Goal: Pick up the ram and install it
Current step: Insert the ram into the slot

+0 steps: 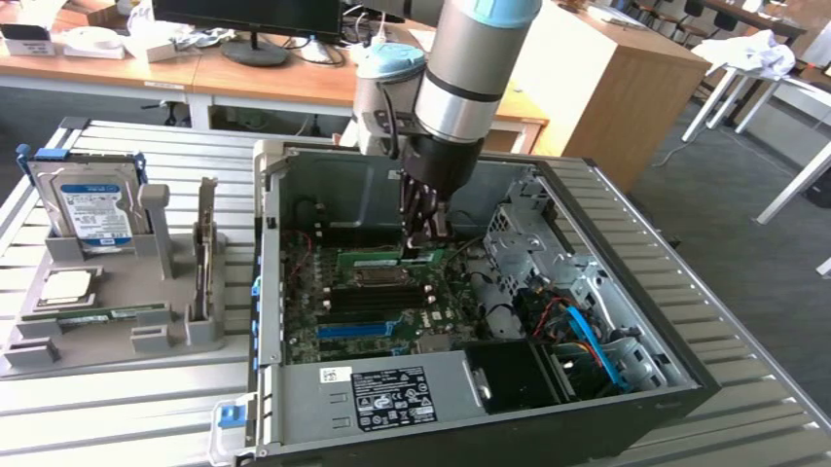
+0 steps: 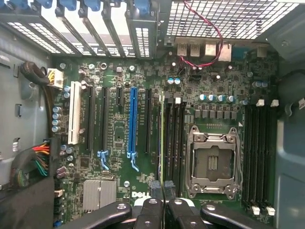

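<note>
The tool reaches down into the open computer case, which lies on its side on the slatted metal counter, nearer the edge at the exterior view's right. In the wrist view the tool has its fingers clenched close together on the ram, seen edge-on as a thin green line running away from the fingertips. The ram stands on edge over the motherboard, along the black memory slots between the long blue slot and the open CPU socket. Whether it is already seated in a slot I cannot tell. Toward the counter's edge at the exterior view's left sits a gray holder. It carries an upright hard drive, an expansion card standing on edge, a square processor chip, and another slim green board lying flat. The power supply fills the case's near corner.
</note>
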You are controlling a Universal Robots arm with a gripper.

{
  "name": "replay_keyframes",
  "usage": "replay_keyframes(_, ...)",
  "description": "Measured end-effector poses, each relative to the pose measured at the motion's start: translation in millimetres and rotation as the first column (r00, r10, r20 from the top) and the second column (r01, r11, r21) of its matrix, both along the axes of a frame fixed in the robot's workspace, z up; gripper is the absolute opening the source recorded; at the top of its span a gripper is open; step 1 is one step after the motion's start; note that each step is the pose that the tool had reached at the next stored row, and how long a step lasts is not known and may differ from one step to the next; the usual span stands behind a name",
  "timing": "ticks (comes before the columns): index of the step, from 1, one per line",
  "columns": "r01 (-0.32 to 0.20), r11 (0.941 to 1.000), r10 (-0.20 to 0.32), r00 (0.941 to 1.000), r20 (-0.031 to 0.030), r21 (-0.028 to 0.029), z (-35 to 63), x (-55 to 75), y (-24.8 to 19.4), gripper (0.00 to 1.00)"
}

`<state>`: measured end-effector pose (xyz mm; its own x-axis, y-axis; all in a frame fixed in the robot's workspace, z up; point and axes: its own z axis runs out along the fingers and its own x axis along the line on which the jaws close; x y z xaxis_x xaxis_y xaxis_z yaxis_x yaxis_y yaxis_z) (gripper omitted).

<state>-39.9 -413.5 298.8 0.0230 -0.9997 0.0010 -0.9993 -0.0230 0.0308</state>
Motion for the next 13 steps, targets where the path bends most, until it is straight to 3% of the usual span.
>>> replay_keyframes(13,0.003,1.0,-0.003,1.0,0.0,0.0,-13.4,0.0,-0.2,0.12)
